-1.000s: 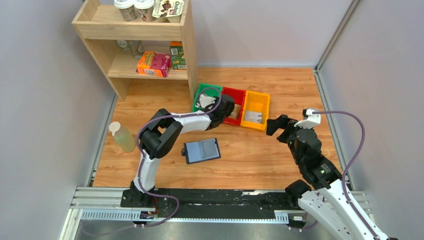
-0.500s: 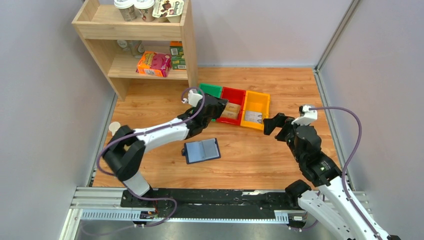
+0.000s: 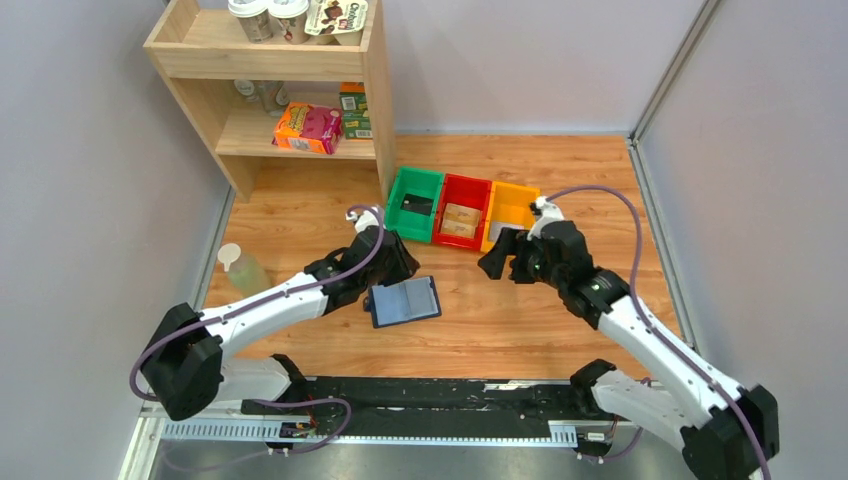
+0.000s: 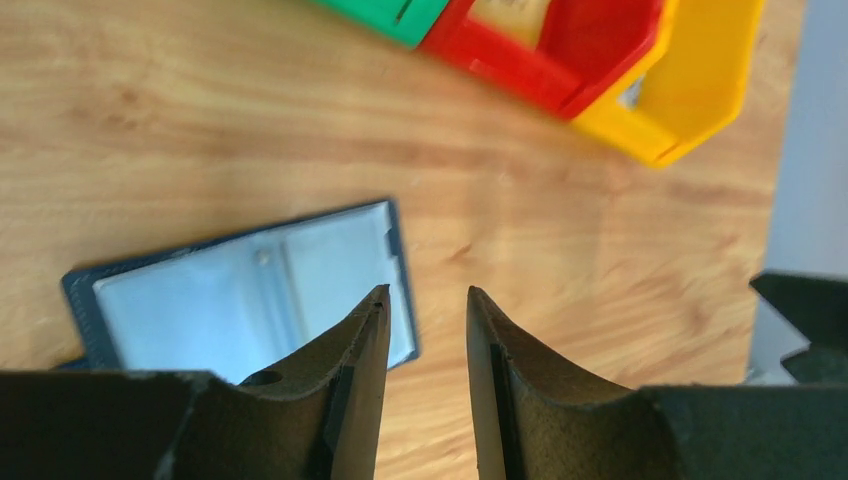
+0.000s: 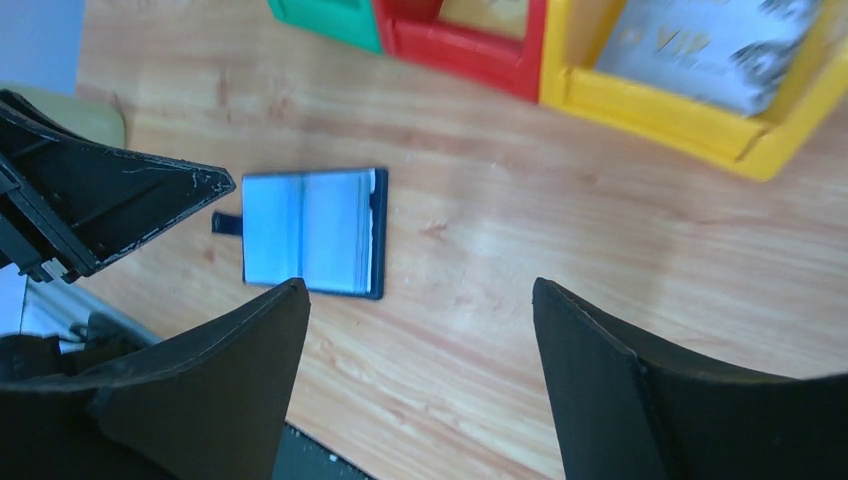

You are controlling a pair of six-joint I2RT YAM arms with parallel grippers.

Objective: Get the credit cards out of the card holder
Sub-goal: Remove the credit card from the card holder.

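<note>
Table (image 3: 520, 330), wood-grain, carries all items below. Shelf unit (image 3: 270, 60), far left corner, stocked, not part of your job. Left arm (image 3: 265, 302) has its wrist just beside the far-left corner of the card holder (image 3: 403, 301). Its jaws stand a narrow gap apart with nothing between them. Right arm (image 3: 640, 335) has its wrist near the yellow bin (image 3: 522, 190), and its jaws are spread wide and empty, clear of the holder. The yellow bin, red bin (image 3: 484, 188) and green bin (image 3: 396, 205) sit side by side in one row at the far side. The card holder lies open and flat on the table between the two arms, pale pockets up. Black card (image 3: 419, 205) is in the green bin, tan card (image 3: 461, 219) in the red, silver-grey card (image 5: 700, 45) in the yellow. Neither wrist view shows you a card left in the pockets, though one tucked deep cannot be ruled out. Hazards:
- The holder is light and unpinned, so a one-sided pull would likely drag it or fold it shut.
- The narrow left gap may snag the cover edge.
- Both arms closing on one small item risks contact.
</note>
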